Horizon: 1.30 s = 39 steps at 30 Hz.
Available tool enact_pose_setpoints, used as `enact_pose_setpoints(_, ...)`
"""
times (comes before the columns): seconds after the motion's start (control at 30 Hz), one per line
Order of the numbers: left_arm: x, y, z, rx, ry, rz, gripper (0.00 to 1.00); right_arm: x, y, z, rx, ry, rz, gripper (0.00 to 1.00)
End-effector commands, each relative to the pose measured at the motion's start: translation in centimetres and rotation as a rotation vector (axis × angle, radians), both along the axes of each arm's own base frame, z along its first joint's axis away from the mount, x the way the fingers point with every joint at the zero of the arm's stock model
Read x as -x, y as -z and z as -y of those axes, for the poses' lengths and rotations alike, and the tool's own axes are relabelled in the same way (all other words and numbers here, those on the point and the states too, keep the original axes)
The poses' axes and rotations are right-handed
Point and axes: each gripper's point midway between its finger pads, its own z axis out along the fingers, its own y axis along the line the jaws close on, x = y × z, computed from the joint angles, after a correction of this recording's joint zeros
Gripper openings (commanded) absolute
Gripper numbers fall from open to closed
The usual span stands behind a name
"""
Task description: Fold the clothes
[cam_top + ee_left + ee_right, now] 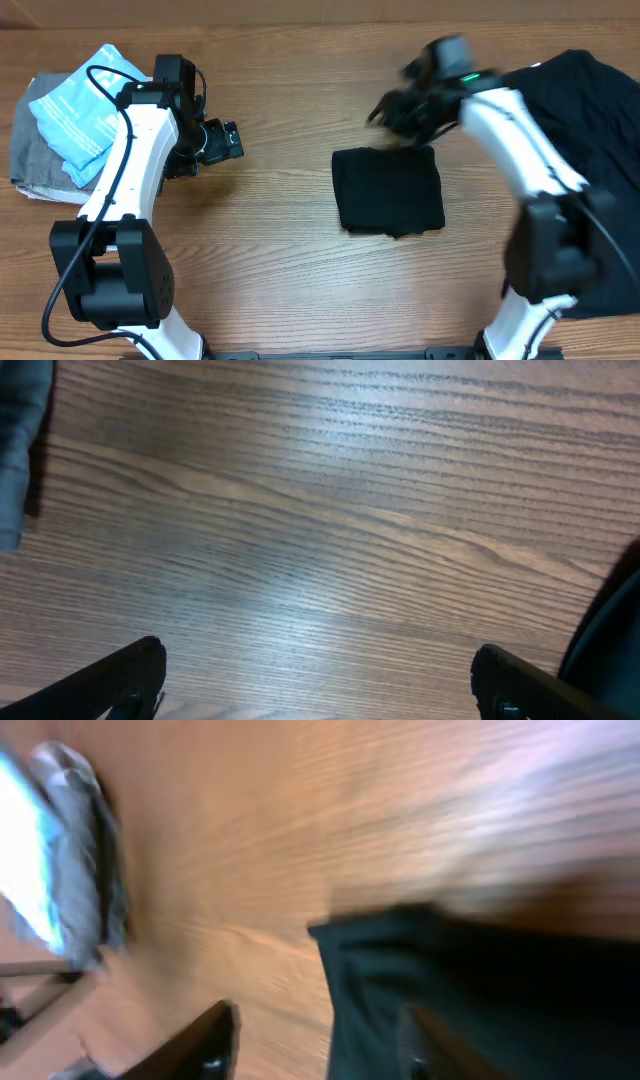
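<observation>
A folded black garment (pixel 388 190) is seen lying flat as a rough square near the middle of the worktop (pixel 290 260). A loose pile of black clothes (pixel 590 100) is heaped to the right of that garment, partly covered by the right arm. The right claw (pixel 400 108) is found just past the garment's far edge, blurred. In the right wrist view its fingers (pixel 210 1040) are shown spread apart with nothing gripped and the garment's corner below them. Whether fabric is touched cannot be told. The left claw (pixel 232 142) is held well to the left of the garment, released, its fingers (pixel 125 675) wide apart over wood. Farther left of the garment, a grey folded garment (pixel 30 165) is seen with a light blue packet (pixel 75 115) laid on it.
</observation>
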Motion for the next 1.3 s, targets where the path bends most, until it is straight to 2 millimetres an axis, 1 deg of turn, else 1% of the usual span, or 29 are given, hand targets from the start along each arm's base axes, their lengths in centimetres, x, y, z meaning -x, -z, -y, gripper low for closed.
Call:
enact_pose_setpoints(0.0,0.1,-0.9,-0.3,-0.008,-0.003,0.026,1.0,-0.9,-4.9,6.2,0.086,0.121,0.112,1.0)
enact_pose_setpoints(0.1,0.1,-0.9,-0.3,-0.008,-0.003,0.026,1.0,-0.3,-4.2,10.8,0.124,0.225,0.052,1.0)
enact_pose_setpoints(0.13,0.1,-0.9,-0.3,-0.008,-0.003,0.026,1.0,-0.3,-4.0,11.9,0.125,0.25,0.043,1.0)
enact_pose_setpoints(0.2,0.1,-0.9,-0.3,-0.008,-0.003,0.026,1.0,-0.3,-3.9,13.8,0.126,0.293,0.038,1.0)
enact_pose_setpoints(0.3,0.1,-0.9,-0.3,-0.008,-0.003,0.026,1.0,-0.4,-3.9,16.1,0.127,0.345,0.037,1.0)
enact_pose_setpoints(0.4,-0.2,-0.9,-0.3,-0.005,-0.004,0.035,1.0,-0.3,-3.9,17.7,0.128,0.381,0.035,1.0)
enact_pose_setpoints(0.47,-2.1,-1.3,-0.3,-0.007,-0.004,0.115,1.0,-0.3,-3.9,18.4,0.128,0.399,0.034,1.0)
enact_pose_setpoints(0.5,-2.7,-1.5,0.0,0.013,-0.008,0.142,1.0,-0.3,-3.9,18.6,0.128,0.404,0.034,1.0)
enact_pose_setpoints(0.53,-2.9,-1.6,0.4,0.036,-0.005,0.149,1.0,-0.2,-4.0,18.8,0.128,0.406,0.034,1.0)
enact_pose_setpoints(0.6,-2.6,-1.6,1.0,0.072,-0.004,0.135,1.0,-0.2,-4.0,18.8,0.128,0.407,0.033,1.0)
enact_pose_setpoints(0.67,-2.2,-2.0,3.4,0.194,0.034,0.125,1.0,-0.2,-4.0,18.8,0.128,0.407,0.033,1.0)
enact_pose_setpoints(0.7,-2.1,-2.4,5.0,0.255,0.096,0.135,1.0,-0.2,-4.0,18.8,0.128,0.407,0.033,1.0)
enact_pose_setpoints(0.77,-1.7,-2.7,7.3,0.294,0.183,0.141,1.0,-0.2,-4.0,18.8,0.128,0.407,0.033,1.0)
enact_pose_setpoints(0.83,-1.3,-2.6,9.2,0.274,0.24,0.138,1.0,-0.2,-4.0,18.8,0.128,0.407,0.033,1.0)
enact_pose_setpoints(0.93,-1.0,-2.5,12.9,0.224,0.393,0.184,1.0,-0.2,-4.0,18.8,0.128,0.407,0.033,1.0)
enact_pose_setpoints(1.0,-1.1,-2.8,15.7,0.196,0.516,0.241,0.95,-0.2,-4.0,18.8,0.128,0.407,0.033,1.0)
enact_pose_setpoints(1.07,-1.7,-3.1,18.1,0.123,0.585,0.32,0.91,-0.2,-3.9,18.8,0.128,0.407,0.033,1.0)
enact_pose_setpoints(1.13,-2.8,-3.7,19.9,0.038,0.62,0.413,0.8,-0.2,-3.9,18.8,0.128,0.407,0.033,1.0)
enact_pose_setpoints(1.2,-4.1,-4.8,21.8,-0.034,0.64,0.523,0.66,-0.2,-4.0,18.8,0.128,0.407,0.033,1.0)
enact_pose_setpoints(1.27,-5.2,-5.9,23.4,-0.086,0.64,0.624,0.48,-0.2,-4.0,18.8,0.128,0.407,0.033,1.0)
